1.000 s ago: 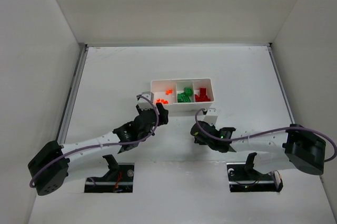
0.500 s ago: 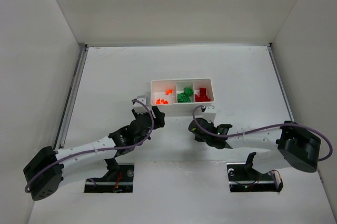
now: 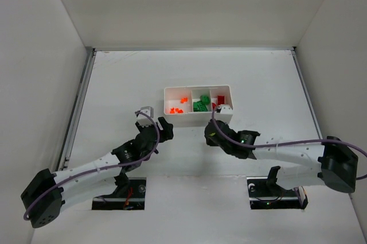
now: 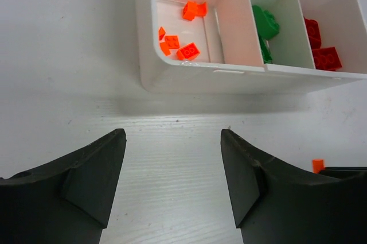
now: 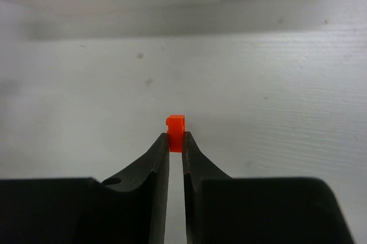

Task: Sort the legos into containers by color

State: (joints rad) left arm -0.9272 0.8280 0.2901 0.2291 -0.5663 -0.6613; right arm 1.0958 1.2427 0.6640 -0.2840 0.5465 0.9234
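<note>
Glossy plastic tray [image 4: 229, 80], matt black gripper fingers [image 4: 86, 181]; tabletop [image 4: 172, 158] (faint wood grain)

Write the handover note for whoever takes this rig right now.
Left end effector: open, empty, facing the near wall of the tray.
Right end effector: shut on one orange lego, on the near side of the tray.
Done: orange legos in the left compartment, green legos in the middle, red legos in the right.
Left: put the held orange lego in with the other orange ones. No other loose lego shows in these views.
</note>
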